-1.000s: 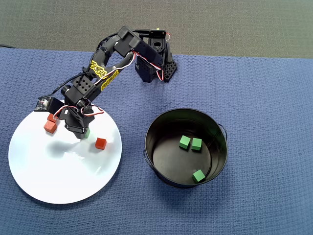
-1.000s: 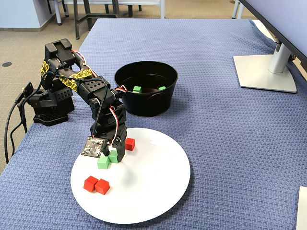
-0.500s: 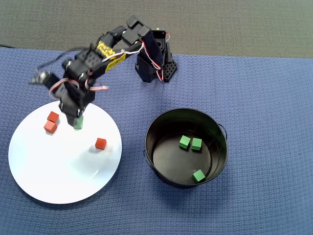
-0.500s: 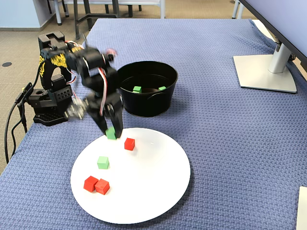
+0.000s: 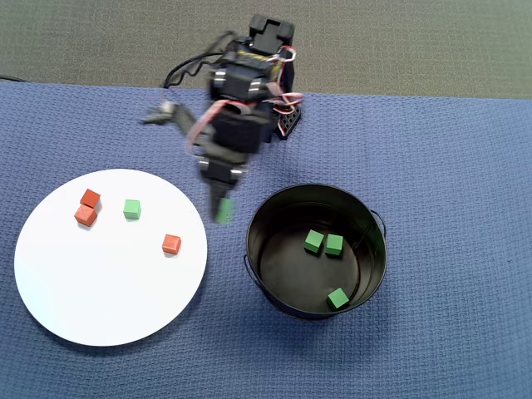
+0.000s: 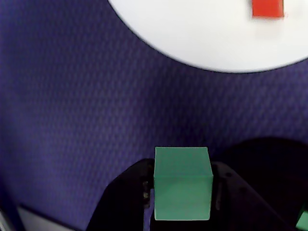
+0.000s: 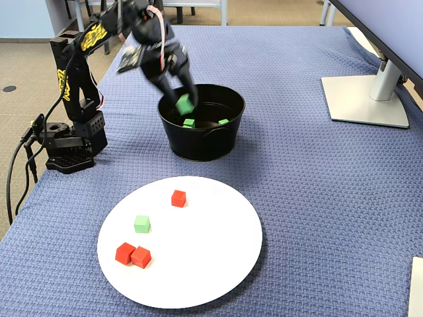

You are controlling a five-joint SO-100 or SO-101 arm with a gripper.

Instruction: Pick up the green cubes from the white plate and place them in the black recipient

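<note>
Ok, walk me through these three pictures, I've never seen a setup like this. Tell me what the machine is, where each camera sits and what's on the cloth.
The machine is a small black robot arm bolted at the table's edge, ending in a two-finger gripper. One picture looks straight down from above, one from a camera standing off the table, and one from a camera riding on the gripper. The gripper is shut on a green cube, carried in the air between the white plate and the black bucket, over the blue cloth. Three green cubes already lie in the bucket. One green cube and three red cubes remain on the plate.
</note>
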